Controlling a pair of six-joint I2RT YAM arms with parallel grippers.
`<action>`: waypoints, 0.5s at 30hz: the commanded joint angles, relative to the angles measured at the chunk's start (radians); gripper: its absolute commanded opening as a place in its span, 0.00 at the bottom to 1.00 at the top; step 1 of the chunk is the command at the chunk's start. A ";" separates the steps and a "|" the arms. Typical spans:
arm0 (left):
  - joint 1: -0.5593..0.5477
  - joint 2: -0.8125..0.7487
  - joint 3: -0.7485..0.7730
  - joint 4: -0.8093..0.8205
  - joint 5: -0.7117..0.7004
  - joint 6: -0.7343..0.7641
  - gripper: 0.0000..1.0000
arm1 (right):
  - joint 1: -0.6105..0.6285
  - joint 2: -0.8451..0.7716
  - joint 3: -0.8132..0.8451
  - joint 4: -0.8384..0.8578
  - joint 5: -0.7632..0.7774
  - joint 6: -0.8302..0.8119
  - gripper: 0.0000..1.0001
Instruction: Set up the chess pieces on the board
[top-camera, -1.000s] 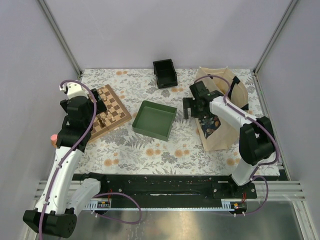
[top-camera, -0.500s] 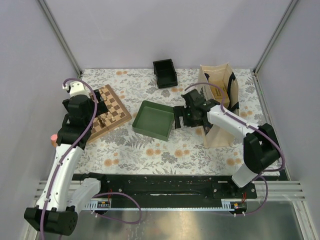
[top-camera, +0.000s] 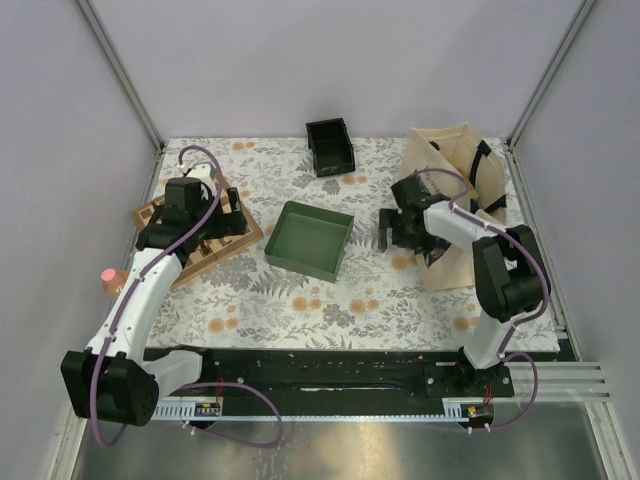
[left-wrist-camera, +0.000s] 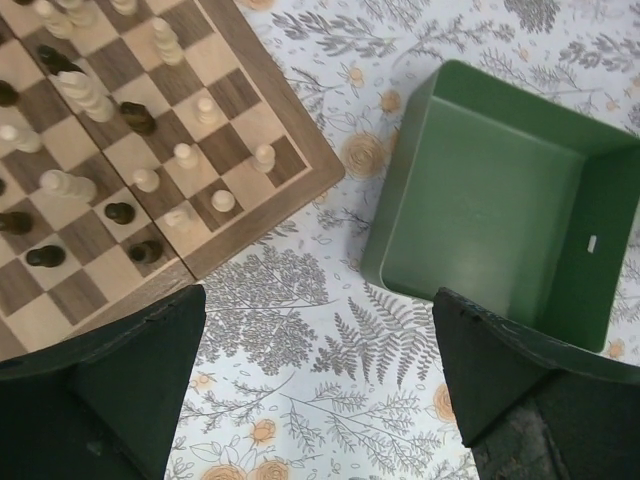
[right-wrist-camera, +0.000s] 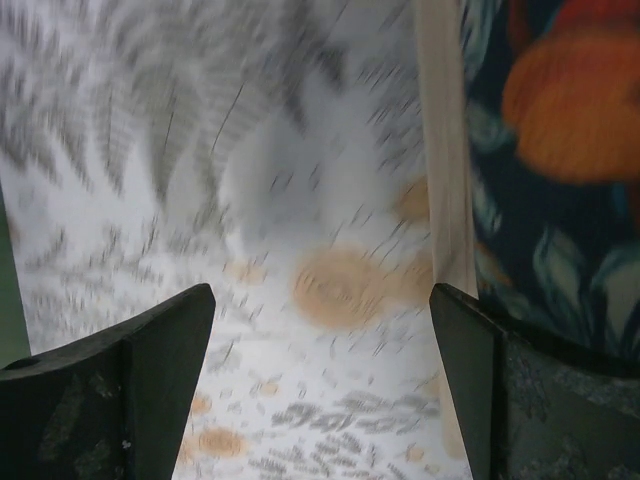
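Wood, checkered tan and brown: the board (left-wrist-camera: 250, 130) lies flat at left on the floral-clothed counter (left-wrist-camera: 300, 330). Tiny turned chess pieces (left-wrist-camera: 85, 95) are scattered over it, a square green tray (left-wrist-camera: 500, 220) just beside. Pale walls enclose. The left tool (left-wrist-camera: 318, 320) and right tool (right-wrist-camera: 320, 310) gape wide, empty. The right tool has come lower beside the canvas bag (top-camera: 445, 150) since a second ago.

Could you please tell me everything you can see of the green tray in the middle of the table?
The green tray is a square, shallow, open-topped container, dark green and plastic-looking, with low upright walls and a flat floor. It is empty, and one inner wall bears a small pale mark. It sits flat on the floral tablecloth, turned at an angle to the table edges, to the right of the chessboard in the top view and nearer than the black box. Only the cloth touches it.
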 joint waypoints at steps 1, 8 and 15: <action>0.003 0.037 0.043 0.016 0.106 -0.006 0.99 | -0.149 0.098 0.185 0.046 0.091 -0.039 0.99; -0.006 0.171 0.054 0.043 0.167 -0.033 0.99 | -0.263 0.304 0.510 -0.052 0.094 -0.056 0.98; -0.038 0.330 0.124 0.053 0.212 -0.047 0.99 | -0.336 0.488 0.776 -0.193 0.062 -0.039 0.98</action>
